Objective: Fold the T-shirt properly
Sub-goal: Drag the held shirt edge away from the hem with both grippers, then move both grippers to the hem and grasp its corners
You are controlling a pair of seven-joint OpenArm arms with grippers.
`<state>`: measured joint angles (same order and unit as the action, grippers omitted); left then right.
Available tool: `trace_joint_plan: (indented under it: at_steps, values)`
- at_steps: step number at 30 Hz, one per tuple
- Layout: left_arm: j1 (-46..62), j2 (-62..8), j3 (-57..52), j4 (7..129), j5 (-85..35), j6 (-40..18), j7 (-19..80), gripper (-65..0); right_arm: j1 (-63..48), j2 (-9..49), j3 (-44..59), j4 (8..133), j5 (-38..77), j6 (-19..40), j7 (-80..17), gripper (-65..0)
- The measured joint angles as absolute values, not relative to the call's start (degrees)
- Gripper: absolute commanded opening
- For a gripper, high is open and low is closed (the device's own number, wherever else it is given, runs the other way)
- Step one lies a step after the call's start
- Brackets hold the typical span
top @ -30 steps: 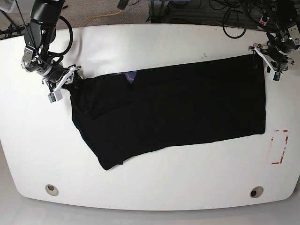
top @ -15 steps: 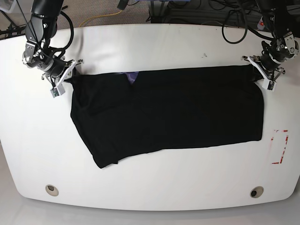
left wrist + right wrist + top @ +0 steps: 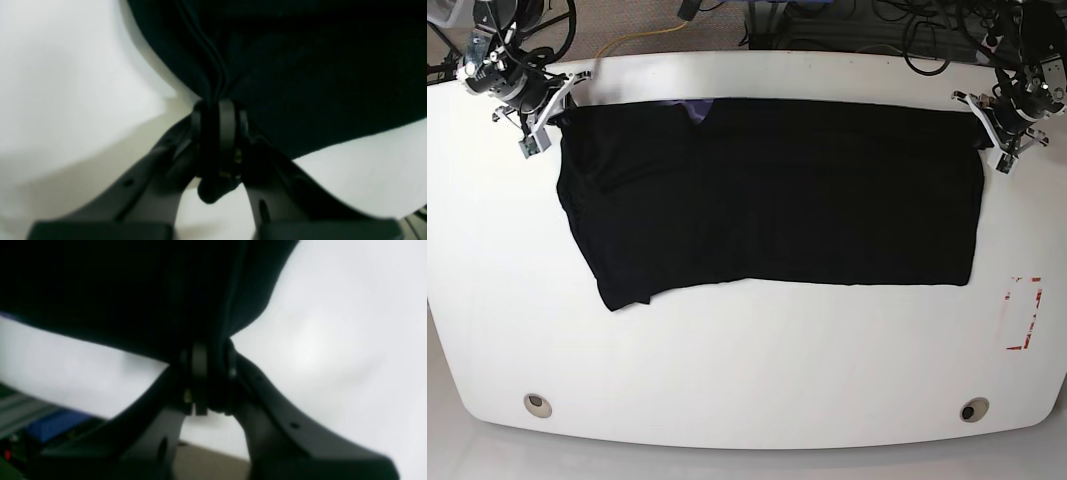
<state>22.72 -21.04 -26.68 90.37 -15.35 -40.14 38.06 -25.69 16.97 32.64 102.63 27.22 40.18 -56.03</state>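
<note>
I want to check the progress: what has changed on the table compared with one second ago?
Both grippers, left and right, pulled the T-shirt toward the far edge of the table, and its top edge now lies straighter. Each gripper stays shut on a top corner. The red-marked rectangle did not move.

Evenly and brightly lit from above in the base view, with sharp focus and only faint shadow under the plain black soft cloth T-shirt (image 3: 767,190). Curved by lens distortion at the edges of the glossy white oval table (image 3: 747,370), with soft glare near its front rim. Blurred and out of focus in both wrist views; black cloth almost without detail, white table washed out around it, grey shadow below the cloth edge.
</note>
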Motion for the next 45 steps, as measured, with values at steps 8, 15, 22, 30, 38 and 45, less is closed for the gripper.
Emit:
trace_joint_plan:
  at_steps: [8, 15, 22, 30, 38, 45]
  values:
    - [24.86, -22.46, -27.14, 91.59, -15.79, -40.34, 40.69, -60.3, -31.75, 15.35, 32.77, 105.8, 27.18, 40.1, -56.01, -65.0]
    - [28.71, -22.92, -28.73, 93.45, -15.53, -40.38, 40.97, -57.9, -33.98, 14.9, 32.8, 105.82, 27.18, 40.12, -55.99, -58.2]
    - [30.33, -23.14, -28.77, 94.61, -15.46, -40.34, 40.93, -31.8, -32.64, 11.22, 39.48, 105.82, 26.79, 40.1, -56.12, -17.4]
    - [32.38, -23.07, -28.77, 101.75, -15.31, -40.14, 41.32, -29.0, -29.26, 10.37, 43.27, 107.48, 26.33, 39.94, -56.21, -18.4]
    - [31.88, -23.27, -31.14, 109.14, -15.86, -40.12, 41.12, -29.0, -23.16, 11.16, 44.05, 108.53, 24.53, 39.94, -57.04, -18.4]
    - [23.7, -22.44, -30.98, 109.14, -15.07, -40.25, 41.95, -29.0, -13.82, 11.97, 43.86, 102.98, 21.21, 39.94, -57.1, -18.4]
